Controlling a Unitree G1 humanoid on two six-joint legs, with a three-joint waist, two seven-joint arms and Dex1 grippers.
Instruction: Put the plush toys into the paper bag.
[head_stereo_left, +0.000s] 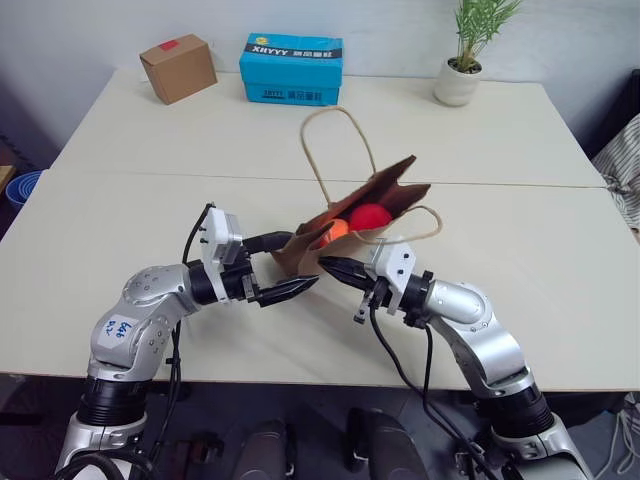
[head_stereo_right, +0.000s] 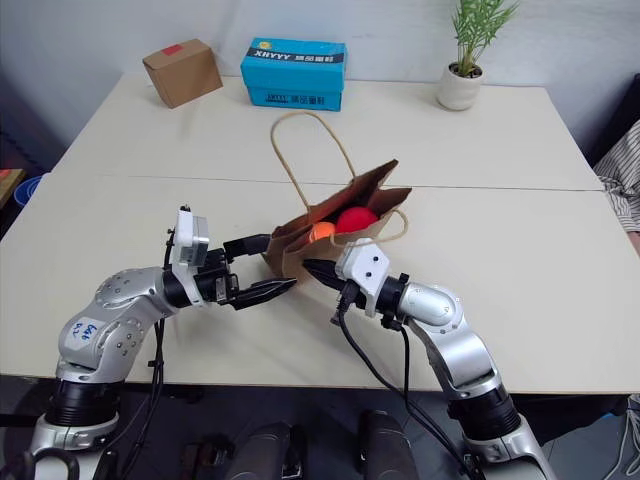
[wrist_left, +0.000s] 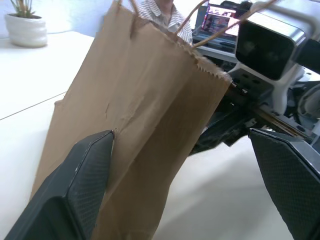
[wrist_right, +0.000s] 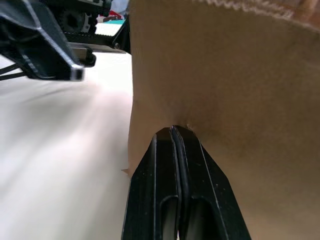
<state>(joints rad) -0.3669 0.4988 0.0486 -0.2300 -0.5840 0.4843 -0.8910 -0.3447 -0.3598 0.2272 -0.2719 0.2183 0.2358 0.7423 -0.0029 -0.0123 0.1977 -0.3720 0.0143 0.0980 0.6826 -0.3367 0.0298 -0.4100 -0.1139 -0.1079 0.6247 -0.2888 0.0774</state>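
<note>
The brown paper bag (head_stereo_left: 385, 190) lies tilted on the table, its mouth facing up and away from me and its cord handles (head_stereo_left: 330, 120) looped out. Inside the mouth sit the plush toys, a round red one (head_stereo_left: 369, 217) and an orange one (head_stereo_left: 337, 228) beside it. My left gripper (head_stereo_left: 302, 259) is open, one finger on each side of the bag's side edge; the left wrist view shows the bag (wrist_left: 145, 115) between its fingers (wrist_left: 92, 170). My right gripper (head_stereo_left: 328, 265) is shut, its tips touching the bag's side wall (wrist_right: 235, 100).
At the table's far edge stand a small cardboard box (head_stereo_left: 178, 67) with a red sticker, a blue carton (head_stereo_left: 291, 68) and a potted plant (head_stereo_left: 460, 70). A seam (head_stereo_left: 150, 172) runs across the table behind the bag. A blue bin (head_stereo_left: 20, 185) sits left of the table.
</note>
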